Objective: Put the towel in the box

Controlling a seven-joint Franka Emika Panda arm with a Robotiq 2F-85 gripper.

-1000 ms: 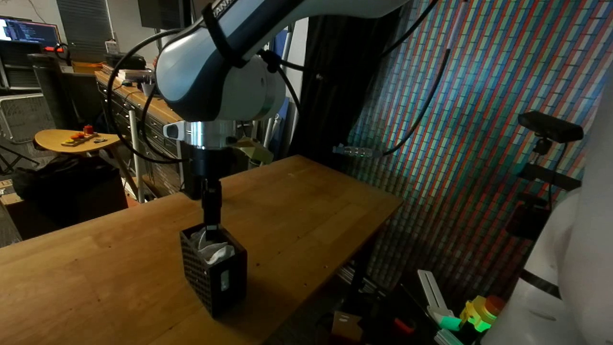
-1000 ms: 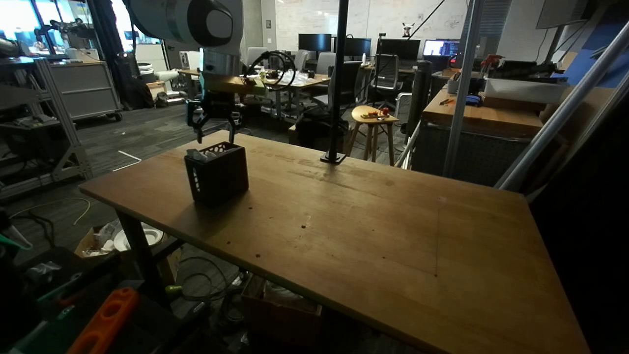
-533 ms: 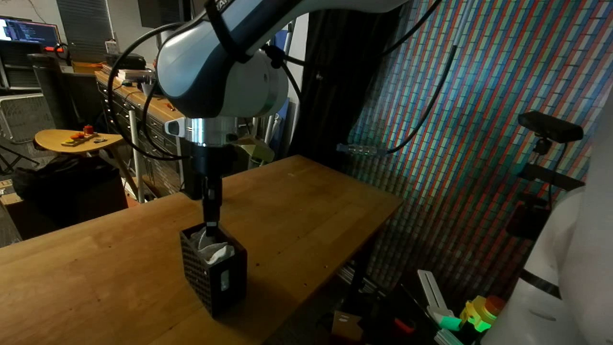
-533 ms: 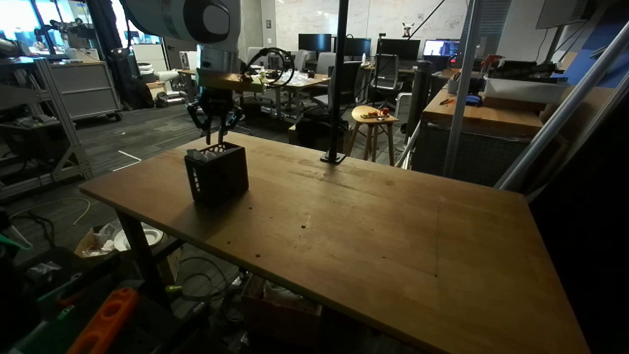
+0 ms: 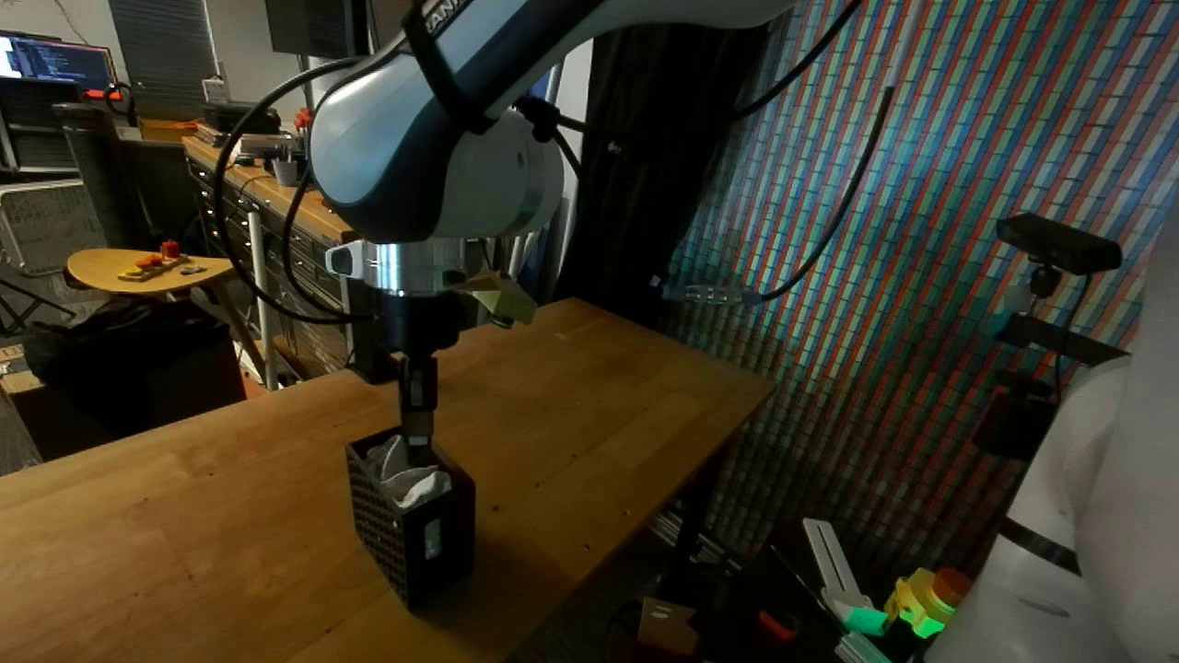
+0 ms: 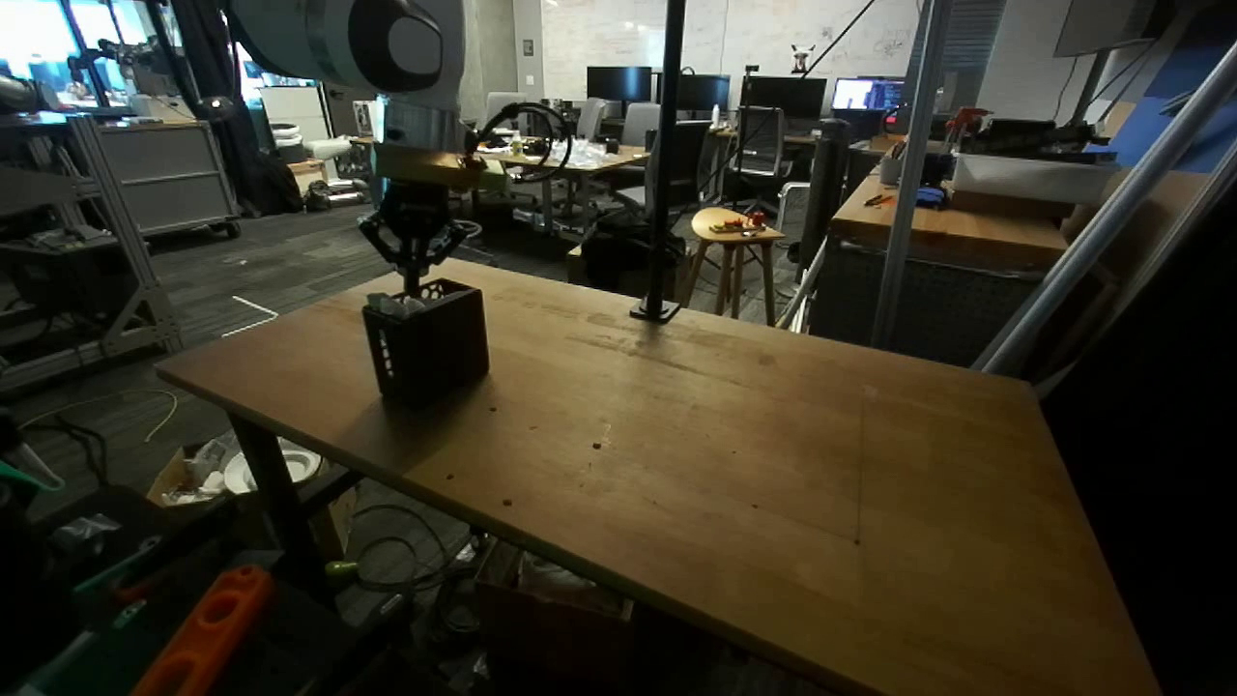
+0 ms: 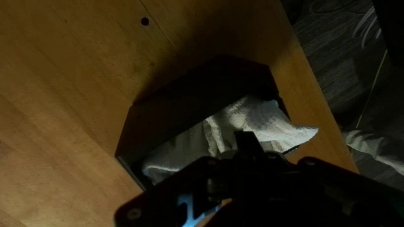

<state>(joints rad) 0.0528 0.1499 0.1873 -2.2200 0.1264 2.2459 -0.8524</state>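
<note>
A black box with perforated walls stands upright on the table, seen in both exterior views. The grey-white towel lies bunched inside it; one corner pokes out over the rim in the wrist view. Pieces of the towel also show at the box's mouth in an exterior view. My gripper points straight down at the opening, its fingertips brought together. In the wrist view the dark gripper covers part of the towel, and no cloth is seen pinched between its fingers. Whether the tips touch the towel is hard to tell.
The wooden table extends well beyond the box, whose place is near one end of it. A black post rises from the table's far edge. A stool and a workbench stand beyond the table.
The fingers have gone from wide apart to together. Over the box, the gripper has shifted slightly sideways and a little lower. Box and towel look the same.
</note>
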